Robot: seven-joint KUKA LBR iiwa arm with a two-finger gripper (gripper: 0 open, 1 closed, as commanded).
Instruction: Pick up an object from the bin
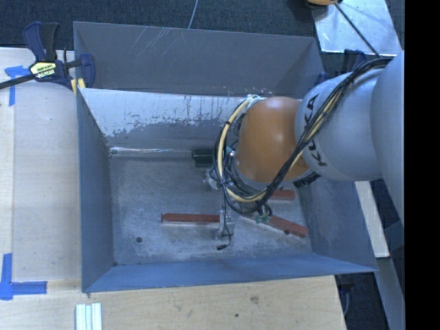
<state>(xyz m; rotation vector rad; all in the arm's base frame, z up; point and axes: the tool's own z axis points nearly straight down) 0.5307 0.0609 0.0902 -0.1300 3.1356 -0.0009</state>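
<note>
Along the left, the grey bin (96,184) is showing mostly bare, scuffed floor, with one small dark speck (139,239) lying alone near the front corner. Moving right, a long reddish-brown stick (187,218) is lying flat across the middle of the floor, and the gripper (223,238) is hanging low right at that stick's right end, touching it or just beside it. Which of the two I cannot make out, nor can I tell whether the gripper is released or clenched. Behind it, close to the back wall, a small black block (202,157) is sitting well apart from the sticks. Above the gripper the orange cover (268,146) and its looped cables (230,184) are hiding part of the floor. Further right a second reddish stick (290,228) is lying at a slant near the front, and a third one (283,194) is peeking out from under the arm (350,136). I am judging this to be the grasping step at the long stick's end, with nothing lifted yet. The next move is calling for a firm closing across the stick's narrow width, then a straight rise — an end grip on so long a piece is likely to let it tilt or slip.
</note>
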